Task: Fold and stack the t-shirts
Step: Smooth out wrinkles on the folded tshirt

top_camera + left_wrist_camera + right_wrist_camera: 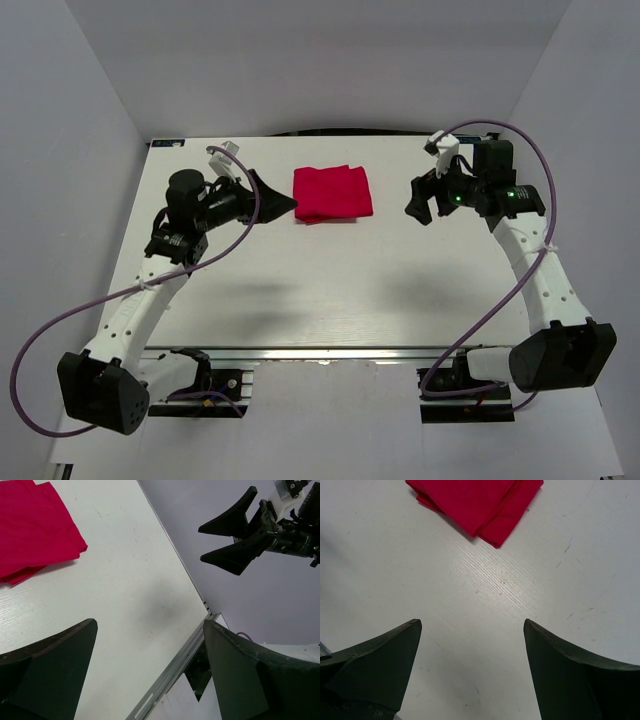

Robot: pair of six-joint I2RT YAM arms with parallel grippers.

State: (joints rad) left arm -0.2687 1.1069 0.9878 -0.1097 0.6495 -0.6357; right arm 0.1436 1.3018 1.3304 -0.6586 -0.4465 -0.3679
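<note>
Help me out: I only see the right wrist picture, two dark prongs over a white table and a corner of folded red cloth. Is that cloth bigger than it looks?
Observer: Yes. From above, the red t-shirt is a folded, roughly square bundle lying near the far edge of the table.
Operator: Is there another arm?
Observer: Yes. The left gripper is open at the shirt's left side, holding nothing.
Operator: And where are my prongs?
Observer: The right gripper hangs open to the shirt's right, clear of it.
</note>
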